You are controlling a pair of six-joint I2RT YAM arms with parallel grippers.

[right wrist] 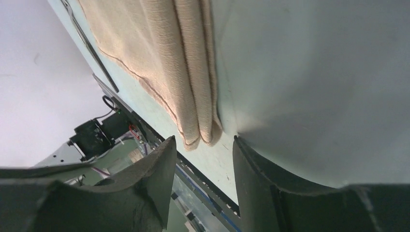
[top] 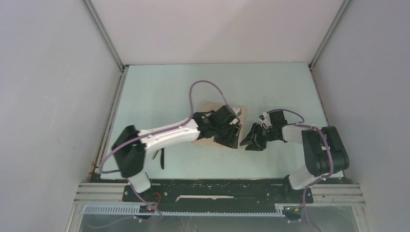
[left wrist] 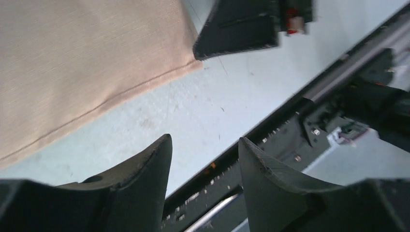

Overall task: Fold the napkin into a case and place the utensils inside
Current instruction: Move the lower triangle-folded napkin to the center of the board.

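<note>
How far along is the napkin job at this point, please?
Done: the napkin lies folded in layers. In hand: nothing; the left gripper and right gripper have open, empty jaws beside it. Left: finishing the folds and tucking in the knife, which lies apart; the fork is not visible.

Napkin only partly observed in all views.
From above, the left gripper [top: 232, 139] covered most of the napkin [top: 209, 106], and both wrist views cut it off at their top edges. A slim dark object [top: 162, 158], well apart to the napkin's near left, was too small to identify.
</note>
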